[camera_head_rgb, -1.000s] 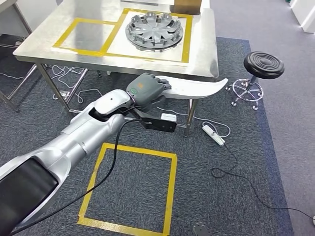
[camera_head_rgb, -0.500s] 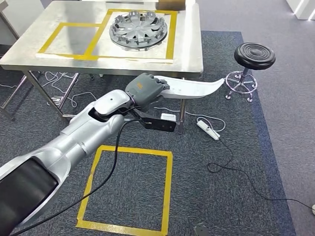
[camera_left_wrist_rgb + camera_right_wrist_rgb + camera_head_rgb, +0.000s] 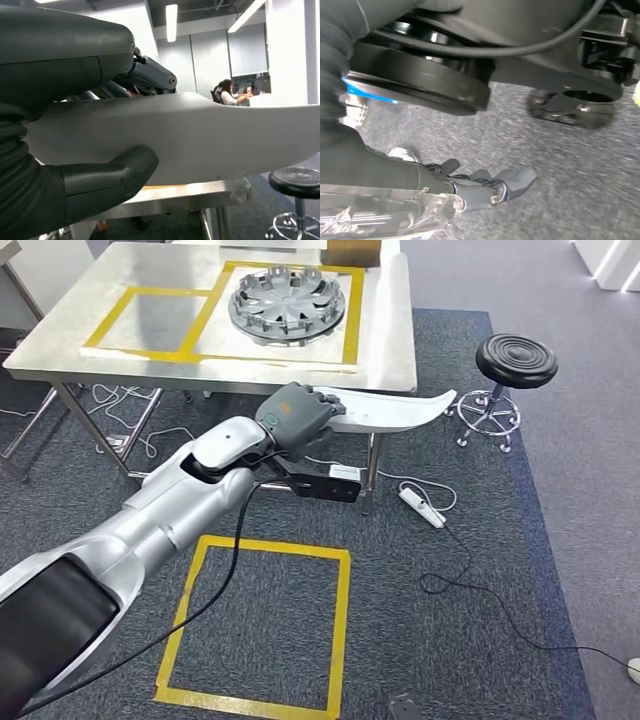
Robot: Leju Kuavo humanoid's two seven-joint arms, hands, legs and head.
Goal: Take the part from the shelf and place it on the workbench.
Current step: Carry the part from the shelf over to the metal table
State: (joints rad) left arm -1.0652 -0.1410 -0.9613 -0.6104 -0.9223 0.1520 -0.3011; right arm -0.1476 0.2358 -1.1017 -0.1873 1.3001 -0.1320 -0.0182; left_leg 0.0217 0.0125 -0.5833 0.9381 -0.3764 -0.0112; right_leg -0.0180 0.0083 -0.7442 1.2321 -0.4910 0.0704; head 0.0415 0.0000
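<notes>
A yellow tape square (image 3: 260,625) is marked on the grey carpet (image 3: 468,640) in front of the steel table, whose tabletop (image 3: 68,345) carries two more yellow taped outlines side by side. In the outline nearer the table's right end a silver wheel cover (image 3: 287,304) is laid flat. The silver left arm (image 3: 158,520) is stretched from the lower left toward the table's near edge, and the left hand (image 3: 296,418) is held just in front of that edge, above the level of the tabletop. The hand is closed around one end of the part (image 3: 389,411), a long, pale grey, gently curved panel; in the left wrist view the thumb (image 3: 113,175) is pressed under the panel and the darker fingers (image 3: 149,75) are laid over its upper face. The part is held out roughly level, clear of the tabletop, with its free tip pointed away from the table toward a black round stool (image 3: 516,360) that is set on the carpet beyond the table's right end. A white power strip (image 3: 423,506) with its dark cable is left on the carpet near the table's front right leg. In the right wrist view the right hand (image 3: 482,187) is seen hanging above the carpet, its dark fingers stretched out with nothing gripped between them.
</notes>
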